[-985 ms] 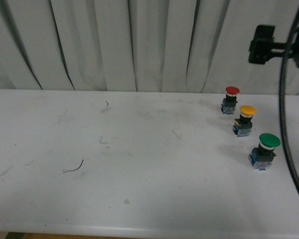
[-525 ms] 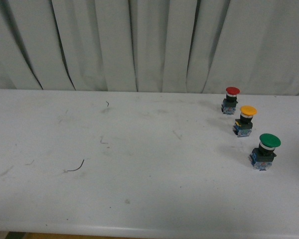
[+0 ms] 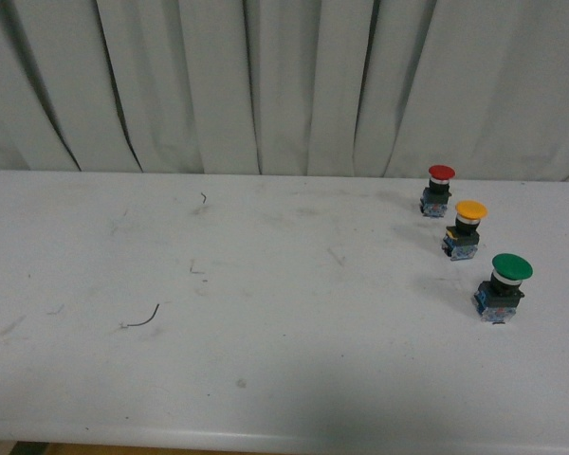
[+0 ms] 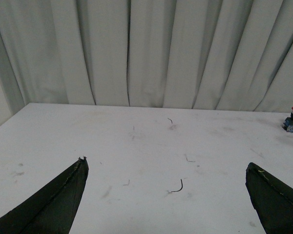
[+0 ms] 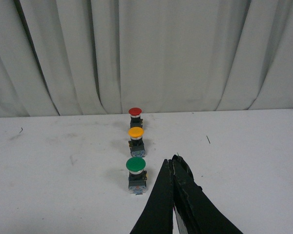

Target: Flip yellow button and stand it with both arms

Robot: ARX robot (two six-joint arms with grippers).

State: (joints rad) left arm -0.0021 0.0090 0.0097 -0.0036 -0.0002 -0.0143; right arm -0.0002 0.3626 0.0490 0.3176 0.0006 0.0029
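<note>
The yellow button (image 3: 469,227) stands upright on its block base at the right of the white table, cap up, between two other buttons; the right wrist view also shows the yellow button (image 5: 136,140). Neither arm appears in the front view. My right gripper (image 5: 171,161) is shut with nothing in it, hanging beside the row, nearest the green one. My left gripper (image 4: 166,168) is open wide over the bare left part of the table, far from the yellow button, which is out of its view.
A red-capped button (image 3: 439,189) stands behind the yellow one and a larger green-capped button (image 3: 505,284) in front of it. A thin dark wire scrap (image 3: 144,319) lies on the table (image 3: 266,313) at the left. Grey curtains (image 3: 266,85) hang behind.
A black arm part and cable seen at the right edge a second ago have left the front view. The three buttons have not moved.
</note>
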